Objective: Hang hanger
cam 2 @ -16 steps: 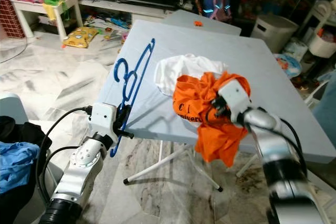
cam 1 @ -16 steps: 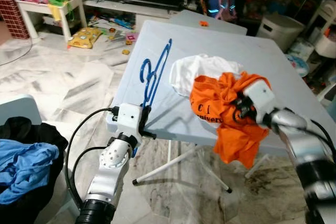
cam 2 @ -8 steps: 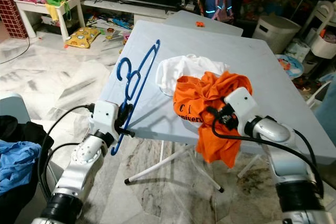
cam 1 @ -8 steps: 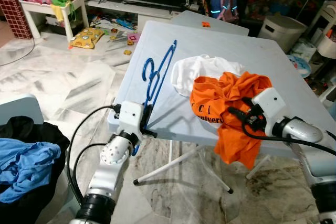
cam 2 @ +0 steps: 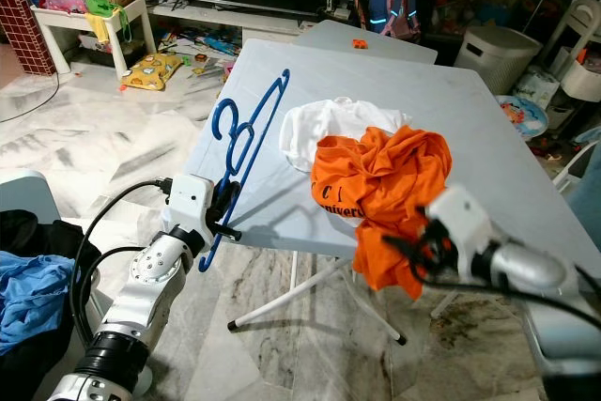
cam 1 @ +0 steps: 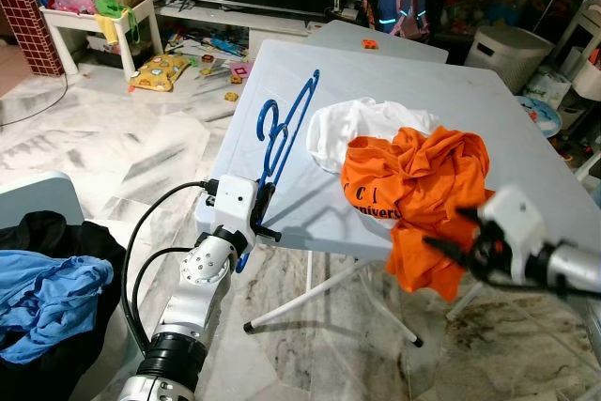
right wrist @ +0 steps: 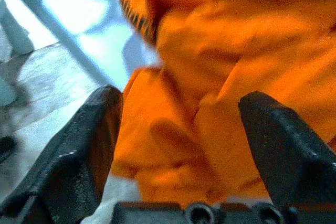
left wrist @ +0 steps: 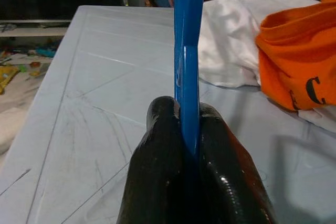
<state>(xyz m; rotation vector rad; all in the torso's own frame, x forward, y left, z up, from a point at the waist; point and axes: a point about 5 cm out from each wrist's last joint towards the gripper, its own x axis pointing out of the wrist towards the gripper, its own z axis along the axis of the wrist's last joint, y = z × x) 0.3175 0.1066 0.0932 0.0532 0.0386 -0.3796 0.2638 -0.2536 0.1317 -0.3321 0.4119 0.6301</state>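
My left end effector (left wrist: 190,129) is at the near left corner of the pale blue table (cam 1: 441,91), its two black fingers (left wrist: 157,145) pinched tight on the lower bar of the blue hanger (cam 1: 285,124). The hanger stands nearly upright from that grip, leaning in over the table top, with its hook curling off to the left, above the table. In my left wrist view the blue bar rises straight up between the finger pads, with the table surface stretching out beyond it.

My right end effector (right wrist: 184,145) is off the front edge of the table, its fingers (right wrist: 79,140) spread wide and holding nothing. It points at the hanging part of the orange shirt (cam 1: 423,194), which lies crumpled on the table and drapes over the front edge toward the floor. I cannot tell whether the fingertips touch the cloth. A white shirt (cam 1: 352,129) lies just behind the orange one, partly under it.

A heap of blue cloth (cam 1: 42,293) on dark fabric sits low on my left, beside my left arm.
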